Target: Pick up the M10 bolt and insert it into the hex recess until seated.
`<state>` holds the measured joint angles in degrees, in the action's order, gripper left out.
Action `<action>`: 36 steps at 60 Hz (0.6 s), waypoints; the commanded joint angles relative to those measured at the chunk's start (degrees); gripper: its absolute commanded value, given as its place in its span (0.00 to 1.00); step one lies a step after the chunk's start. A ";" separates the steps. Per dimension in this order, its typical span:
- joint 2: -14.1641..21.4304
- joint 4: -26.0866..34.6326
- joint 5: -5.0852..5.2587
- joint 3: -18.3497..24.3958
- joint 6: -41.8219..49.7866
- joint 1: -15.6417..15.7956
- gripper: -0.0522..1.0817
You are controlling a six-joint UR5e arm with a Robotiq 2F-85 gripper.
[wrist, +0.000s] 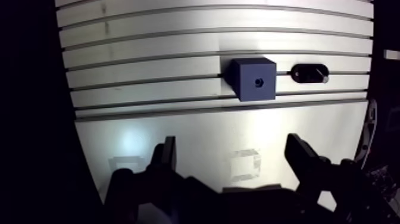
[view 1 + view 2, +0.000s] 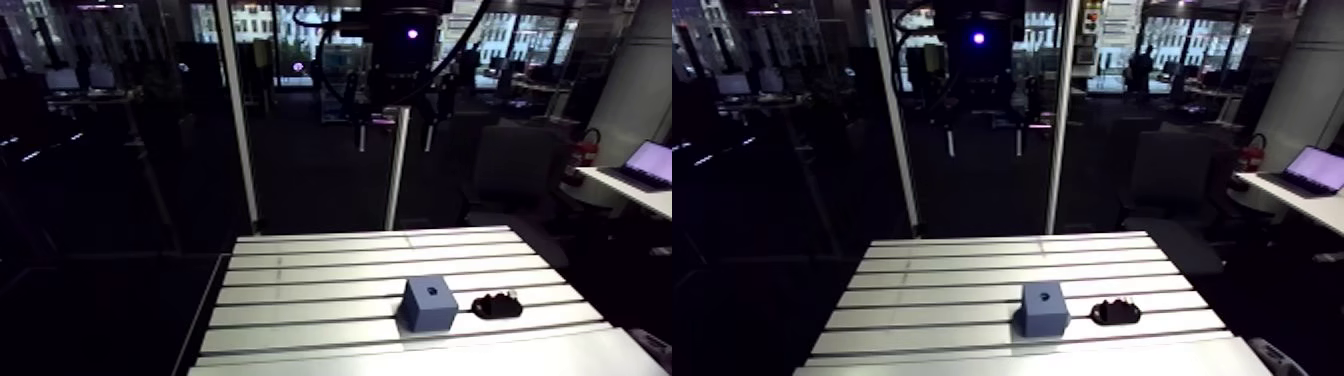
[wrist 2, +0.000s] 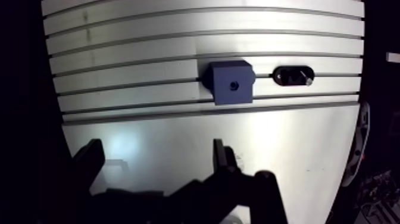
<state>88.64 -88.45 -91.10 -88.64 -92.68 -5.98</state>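
Note:
A small blue block (image 1: 255,79) with a dark hex recess in its top face stands on the slotted aluminium table (image 1: 149,71). Right beside it lies a black oval holder (image 1: 309,73); a small silvery tip shows at one end of it, and I cannot make out the bolt's shape. In the arm view the block (image 2: 430,303) and the holder (image 2: 497,305) sit near the table's front right. My gripper (image 1: 232,158) hangs high above the smooth front plate, well short of the block. It is open, with nothing between its fingers (image 1: 165,156).
The smooth front plate (image 1: 196,137) lies under the gripper, with grooved slots running across the table beyond it. The table's left edge (image 2: 205,300) drops into darkness. A vertical post (image 2: 398,170) rises behind the far edge.

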 commanded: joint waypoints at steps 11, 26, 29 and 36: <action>0.08 0.07 -0.01 0.18 -0.09 0.00 0.05; 0.00 -0.01 0.00 -0.07 -0.09 0.09 0.05; -0.01 -0.01 0.00 -0.08 -0.09 0.09 0.05; -0.01 -0.01 0.09 0.00 -0.09 0.09 0.05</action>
<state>88.68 -88.44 -91.10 -88.63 -92.77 -5.91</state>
